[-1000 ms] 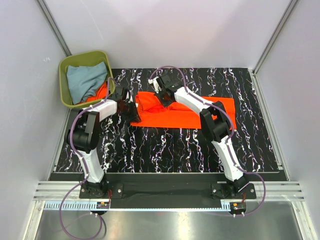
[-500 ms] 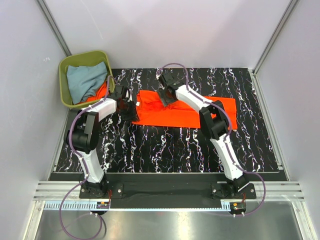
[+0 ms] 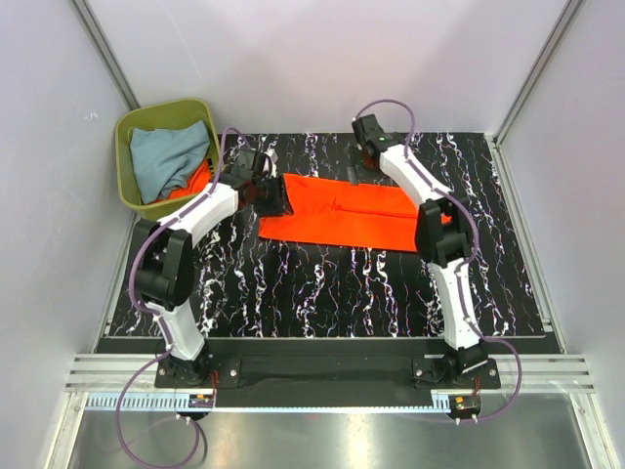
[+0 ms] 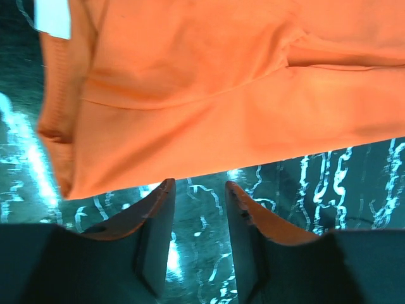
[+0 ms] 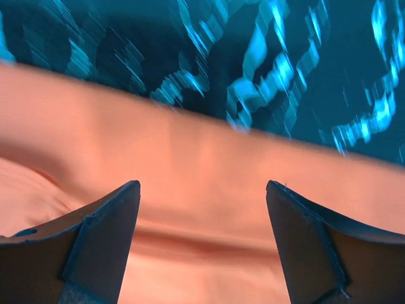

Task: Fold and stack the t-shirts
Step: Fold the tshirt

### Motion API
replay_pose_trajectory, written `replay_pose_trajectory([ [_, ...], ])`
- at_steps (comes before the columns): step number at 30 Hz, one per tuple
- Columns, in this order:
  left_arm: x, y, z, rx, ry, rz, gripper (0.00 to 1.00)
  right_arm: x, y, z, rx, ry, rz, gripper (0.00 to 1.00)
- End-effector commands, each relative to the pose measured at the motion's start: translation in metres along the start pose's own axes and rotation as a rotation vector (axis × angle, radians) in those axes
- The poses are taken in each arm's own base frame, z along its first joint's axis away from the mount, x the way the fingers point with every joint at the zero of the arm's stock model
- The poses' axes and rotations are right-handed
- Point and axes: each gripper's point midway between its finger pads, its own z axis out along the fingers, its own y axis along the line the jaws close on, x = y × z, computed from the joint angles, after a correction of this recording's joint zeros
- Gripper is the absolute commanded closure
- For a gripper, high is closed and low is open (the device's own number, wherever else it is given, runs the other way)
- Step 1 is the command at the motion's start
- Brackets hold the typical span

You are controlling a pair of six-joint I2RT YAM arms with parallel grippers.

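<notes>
A bright orange t-shirt (image 3: 352, 210) lies on the table as a long flat strip folded lengthwise. In the left wrist view this t-shirt (image 4: 209, 88) fills the upper part, with a white label at its top left corner. My left gripper (image 3: 267, 193) is at the strip's left end. It (image 4: 198, 189) is open, with only table between its fingers. My right gripper (image 3: 364, 164) hovers at the strip's back edge, and it (image 5: 202, 190) is wide open above the cloth, holding nothing. A pale grey-blue t-shirt (image 3: 166, 156) and another orange t-shirt (image 3: 200, 181) lie in the bin.
The olive-green bin (image 3: 127, 127) stands on the back left corner of the black marbled table (image 3: 322, 283). Grey walls close in the left, right and back sides. Both arm bases sit at the near edge.
Both grippers have let go of the orange t-shirt and opened. The right one has moved back and to the right, the left one slightly back. The cloth now lies flatter as a strip.
</notes>
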Motion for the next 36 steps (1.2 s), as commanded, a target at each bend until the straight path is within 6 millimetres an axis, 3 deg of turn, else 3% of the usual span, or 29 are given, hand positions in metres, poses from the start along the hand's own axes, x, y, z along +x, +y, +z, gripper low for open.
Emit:
replay_pose_trajectory([
  [1, -0.014, -0.013, 0.007, 0.033, -0.039, -0.093, 0.57, 0.006, -0.032, -0.046, 0.022, 0.018, 0.07, 0.11],
  [2, -0.015, -0.014, 0.01, 0.036, -0.041, -0.11, 0.57, 0.026, -0.033, -0.043, 0.007, 0.07, 0.073, 0.11],
  [4, -0.014, -0.015, 0.017, 0.027, -0.045, -0.13, 0.57, 0.031, -0.033, -0.062, -0.051, 0.07, 0.145, 0.11],
  [5, -0.013, -0.014, 0.02, 0.018, -0.046, -0.137, 0.57, 0.053, -0.034, -0.06, -0.079, 0.123, 0.164, 0.12],
  [6, -0.014, -0.013, 0.023, 0.001, -0.056, -0.139, 0.57, 0.047, -0.035, -0.073, -0.112, 0.084, 0.18, 0.12],
  [7, -0.01, -0.01, 0.028, -0.017, -0.048, -0.16, 0.57, 0.052, -0.037, -0.077, -0.109, 0.082, 0.192, 0.12],
  [8, -0.009, -0.005, 0.032, -0.038, -0.051, -0.178, 0.57, 0.07, -0.043, -0.073, -0.098, 0.105, 0.202, 0.12],
  [9, -0.007, 0.001, 0.036, -0.07, -0.053, -0.209, 0.57, 0.069, -0.048, -0.084, -0.108, 0.081, 0.217, 0.12],
  [12, -0.003, 0.014, 0.046, -0.125, -0.049, -0.228, 0.57, 0.097, -0.073, -0.081, -0.105, 0.121, 0.288, 0.16],
  [14, -0.001, 0.022, 0.053, -0.151, -0.042, -0.223, 0.57, 0.112, -0.078, -0.078, -0.168, 0.168, 0.378, 0.22],
  [15, -0.002, 0.025, 0.054, -0.167, -0.046, -0.22, 0.57, 0.116, -0.093, -0.078, -0.165, 0.174, 0.449, 0.23],
  [22, 0.002, 0.039, 0.07, -0.205, -0.015, -0.152, 0.57, 0.152, -0.145, -0.076, -0.032, 0.211, 0.559, 0.29],
  [26, 0.002, 0.039, 0.075, -0.2, -0.004, -0.136, 0.57, 0.162, -0.154, -0.075, -0.01, 0.224, 0.598, 0.43],
  [27, 0.003, 0.037, 0.076, -0.192, 0.001, -0.131, 0.57, 0.164, -0.157, -0.075, 0.003, 0.228, 0.612, 0.54],
  [33, 0.002, 0.036, 0.076, -0.184, 0.007, -0.117, 0.57, 0.174, -0.178, -0.07, 0.054, 0.239, 0.703, 0.6],
  [36, 0.002, 0.037, 0.075, -0.184, 0.007, -0.109, 0.57, 0.188, -0.187, -0.064, 0.077, 0.263, 0.743, 0.69],
])
